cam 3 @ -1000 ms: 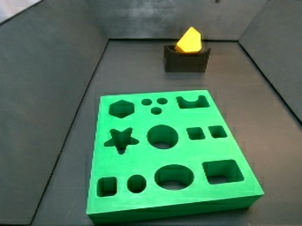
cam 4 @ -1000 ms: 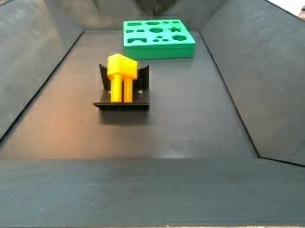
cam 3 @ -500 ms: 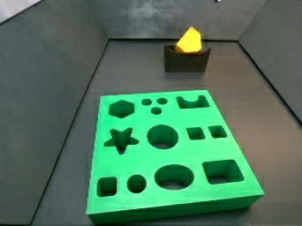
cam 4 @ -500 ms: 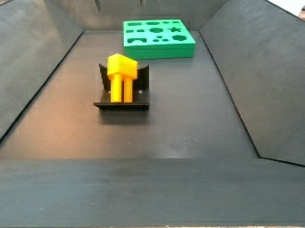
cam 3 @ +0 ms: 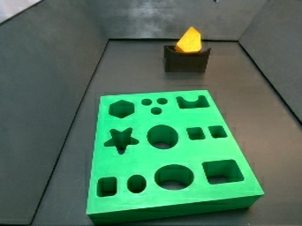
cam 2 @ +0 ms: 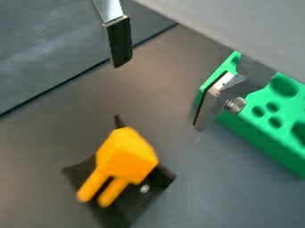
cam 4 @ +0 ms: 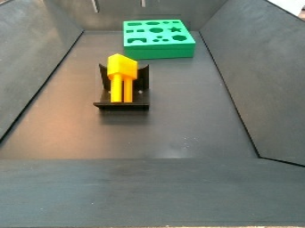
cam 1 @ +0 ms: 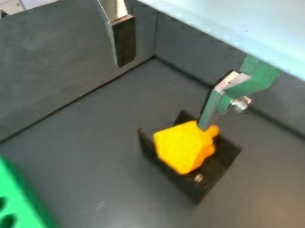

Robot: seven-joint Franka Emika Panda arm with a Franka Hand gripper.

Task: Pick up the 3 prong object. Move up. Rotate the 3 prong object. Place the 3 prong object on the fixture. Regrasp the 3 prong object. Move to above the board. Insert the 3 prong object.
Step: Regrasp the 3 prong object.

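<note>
Both wrist views look down past the claw (cam 1: pixel 167 62) onto the 3 prong object (cam 1: pixel 183 147), which sits in the fixture (cam 1: pixel 202 174) on the dark floor of the bin. The claw is spread wide with nothing between its fingers (cam 2: pixel 117 40): one silver plate with its dark pad shows near the grey wall, its partner stands well apart from it, and the orange-yellow piece lies below the gap, touched by neither. In a wrist view the piece (cam 2: pixel 119 163) shows two stubby prongs pointing away from its blocky body, and it rests tilted in the notch of the dark fixture (cam 2: pixel 145 189); whether a third prong is hidden behind them cannot be told from here. A corner of the board (cam 2: pixel 268 116) appears just behind one finger in that view, bright green with several small round holes. In a side view the piece (cam 4: pixel 120 75) lies lengthwise in the fixture (cam 4: pixel 121 98), prongs toward the camera, well apart from the board (cam 4: pixel 158 38) at the far end of the bin. From the opposite side the board (cam 3: pixel 169 150) fills the near floor, its hexagon, star, circles and squares all unfilled, while the piece (cam 3: pixel 189 38) pokes up from the fixture (cam 3: pixel 186 59) against the back wall. The claw's fingertips show at the top edge of one side view.
</note>
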